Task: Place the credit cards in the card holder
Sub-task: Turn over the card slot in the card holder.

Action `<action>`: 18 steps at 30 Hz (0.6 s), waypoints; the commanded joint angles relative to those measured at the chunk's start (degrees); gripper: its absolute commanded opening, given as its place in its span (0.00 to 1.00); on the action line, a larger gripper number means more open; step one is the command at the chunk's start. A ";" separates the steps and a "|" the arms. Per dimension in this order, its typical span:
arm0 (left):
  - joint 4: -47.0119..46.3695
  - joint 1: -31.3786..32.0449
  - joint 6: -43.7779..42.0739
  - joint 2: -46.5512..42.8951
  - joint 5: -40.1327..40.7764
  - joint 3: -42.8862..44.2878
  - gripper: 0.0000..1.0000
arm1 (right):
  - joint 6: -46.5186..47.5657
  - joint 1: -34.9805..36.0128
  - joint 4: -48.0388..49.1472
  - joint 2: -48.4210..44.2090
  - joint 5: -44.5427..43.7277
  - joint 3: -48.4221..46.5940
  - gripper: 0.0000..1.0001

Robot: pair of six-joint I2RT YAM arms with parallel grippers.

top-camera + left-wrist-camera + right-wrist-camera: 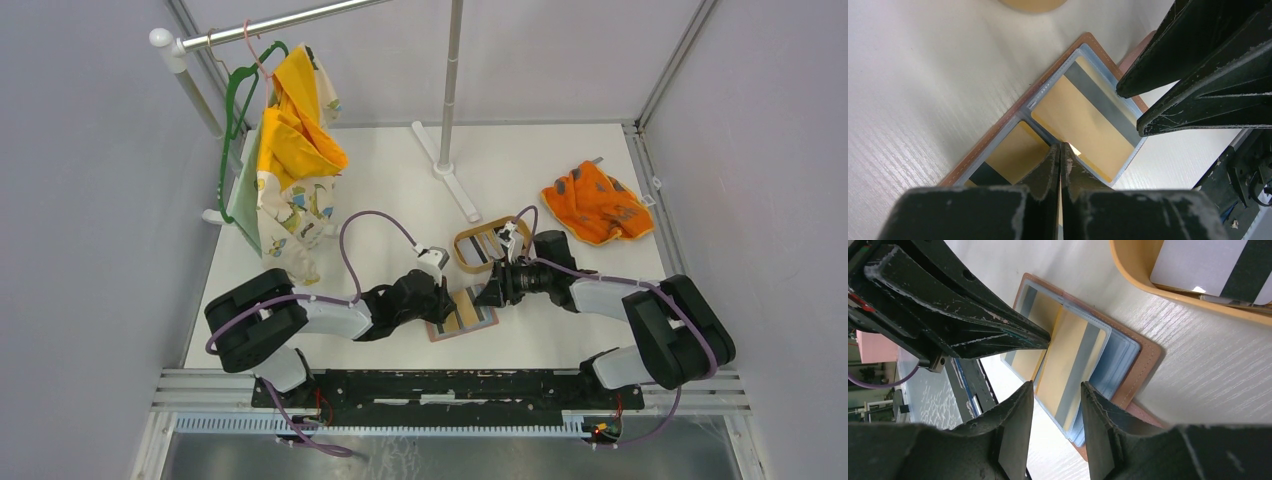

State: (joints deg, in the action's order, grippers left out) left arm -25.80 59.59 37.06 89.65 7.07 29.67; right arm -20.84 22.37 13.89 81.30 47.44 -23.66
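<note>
From above, the card holder (465, 318) lies open on the table (380, 180) at the near middle, just at 6 o'clock of the oval tray (460, 250). The left gripper (447, 298) is at its 12 o'clock edge and the right gripper (493, 292) at its 1 o'clock corner. The two arms meet so closely over it that one misjudged move could knock fingers together or shove the holder askew. The left wrist view shows the left jaws clenched tight over the holder's inner fold, at 6 o'clock of a yellowish card (1083, 125) already seated in a clear sleeve. Whether a thin sleeve edge is pinched between them I cannot tell; if it is, a pull could lift or fold the whole holder. In the right wrist view the right jaws stand apart, released, straddling the sleeve leaf toward 6 o'clock and holding nothing I can make out. Closing there might catch several leaves at once or crease the seated card. A white card (1198, 262) with a dark stripe lies in the tray at 1 o'clock, so by my reading more cards have yet to go in.
</note>
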 commanded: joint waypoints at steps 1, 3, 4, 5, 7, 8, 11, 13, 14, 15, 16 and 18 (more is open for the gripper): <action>-0.77 0.07 1.97 0.34 0.63 1.05 0.04 | -3.68 -0.15 6.15 0.33 2.58 0.84 0.45; -0.57 0.01 1.92 0.14 0.87 0.94 0.04 | -4.61 -0.34 7.39 0.52 3.32 1.09 0.45; -0.51 0.08 1.88 0.05 1.02 0.91 0.04 | -4.88 -0.38 7.72 0.54 3.44 1.20 0.45; -0.37 0.11 1.88 -0.06 1.14 0.91 0.04 | -5.33 -0.53 8.60 0.60 3.84 1.37 0.45; -0.18 0.03 1.84 -0.12 1.19 0.83 0.04 | -7.16 -0.70 10.74 0.69 4.77 2.05 0.45; -0.14 0.01 1.86 -0.17 1.21 0.79 0.04 | -7.90 -0.70 11.48 0.83 5.13 2.38 0.45; -0.04 0.08 1.83 -0.35 1.19 0.82 0.04 | -10.13 -0.81 14.04 1.29 6.23 3.01 0.44; 0.13 0.03 1.85 -0.75 1.22 0.83 0.05 | -11.36 -0.88 15.65 1.62 6.67 3.55 0.44; 0.21 0.01 1.86 -0.93 1.24 0.75 0.05 | -12.30 -0.80 17.05 1.81 6.86 3.98 0.43; 0.35 0.08 1.88 -1.15 1.22 0.74 0.05 | -13.50 -0.92 18.54 1.83 7.28 4.39 0.43; 0.53 0.02 1.88 -1.40 1.19 0.68 0.05 | -15.09 -0.82 20.65 2.07 7.67 4.94 0.43; 0.64 0.02 1.88 -2.06 1.28 0.45 0.05 | -17.54 -0.85 23.95 2.53 8.09 5.69 0.43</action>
State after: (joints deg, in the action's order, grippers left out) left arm -25.47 59.59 37.04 89.52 7.35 29.67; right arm -32.38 21.37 27.24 83.07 52.16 -19.25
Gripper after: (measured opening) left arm 0.048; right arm 0.432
